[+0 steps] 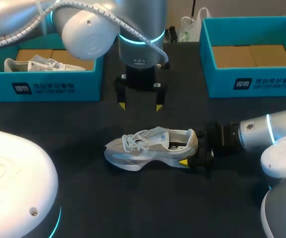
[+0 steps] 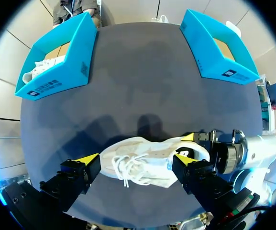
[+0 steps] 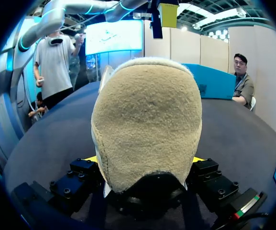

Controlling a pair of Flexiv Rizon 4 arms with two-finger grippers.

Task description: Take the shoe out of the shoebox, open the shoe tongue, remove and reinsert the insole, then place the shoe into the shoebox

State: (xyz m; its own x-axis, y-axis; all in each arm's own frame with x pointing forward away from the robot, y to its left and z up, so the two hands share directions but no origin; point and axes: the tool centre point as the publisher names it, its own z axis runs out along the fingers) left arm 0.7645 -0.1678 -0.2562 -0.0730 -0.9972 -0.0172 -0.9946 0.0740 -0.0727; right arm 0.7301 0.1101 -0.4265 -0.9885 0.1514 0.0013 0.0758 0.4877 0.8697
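1. Shoe (image 1: 150, 148) rests on its sole on the tabletop (image 1: 133, 208), outside both boxes, near the middle and between the two arms. Its long axis runs side to side, with the toe toward my left and the heel toward my right.
2. Right pincer (image 1: 191, 151) comes in low from the right and pinches the heel. In its own wrist view a yellow tip shows on either flank of the heel, both in contact.
3. Left pincer (image 1: 139, 105) hangs above the tabletop just beyond the shoe's far side, fingers spread, holding nothing. Its gap lines up with the shoe's long axis. In its own wrist view the shoe lies ahead of it, lengthwise between the two fingers and untouched.
4. Laces (image 1: 134, 142) sit on the toe half. The tongue beneath them cannot be made out.
5. Judgement: with the shoe out and steadied at the heel, opening the tongue is the step in hand. The left arm is the free one. It would need to descend and draw slightly toward the robot's side to reach the laces.
6. Left shoebox (image 1: 43, 89) holds a second shoe (image 1: 33, 64). Right shoebox (image 1: 254, 82) shows only its cardboard floor.
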